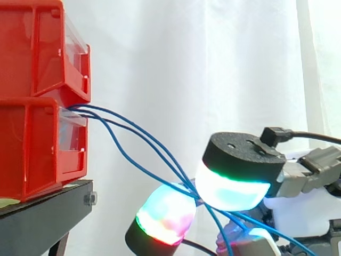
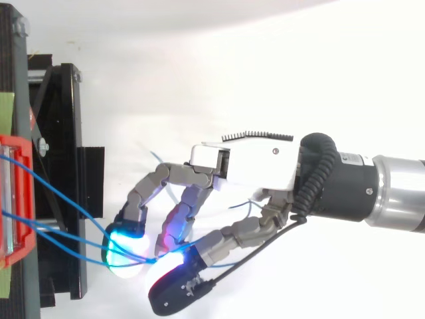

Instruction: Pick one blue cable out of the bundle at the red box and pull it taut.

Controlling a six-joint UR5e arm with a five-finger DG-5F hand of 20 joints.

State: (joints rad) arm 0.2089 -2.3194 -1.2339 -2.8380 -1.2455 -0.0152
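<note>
A: White curtain [image 1: 213,64] behind everything. Where's the cable?

B: The blue cables [image 1: 137,131] come out at the front of the lower red bin [image 1: 32,154], just under the lip of the upper red bin [image 1: 37,48]. Several strands, spread apart at the bin, converging toward the hand.

A: Taut?

B: No. In the side view they droop in a curve down and to the right. There's slack in every strand I can see.

A: Hand state?

B: The hand [image 2: 246,163] is closed down on them, fingers curled. In the side view the strands run between two glowing pads. The upper pad [image 1: 232,192] is white-cyan with a green edge; the lower pad [image 1: 166,213] is green, red and magenta. The strands cross right where those two meet, so it's a pinch. Can't tell how many strands are actually clamped.

A: Past the pinch?

B: The strands carry on down and right, past a third pad [image 1: 254,237] at the bottom edge.

A: Top view agree?

B: Yes. The cables run from the red bin at the left edge across to the curled fingertips. The palm sits well right of the bins, and the arm [image 2: 392,196] enters from the right edge.

A: Support?

B: Bins are stacked on the black stand [image 1: 42,213], on the left of the side view. The hand is apart from both the bins and the stand.
</note>
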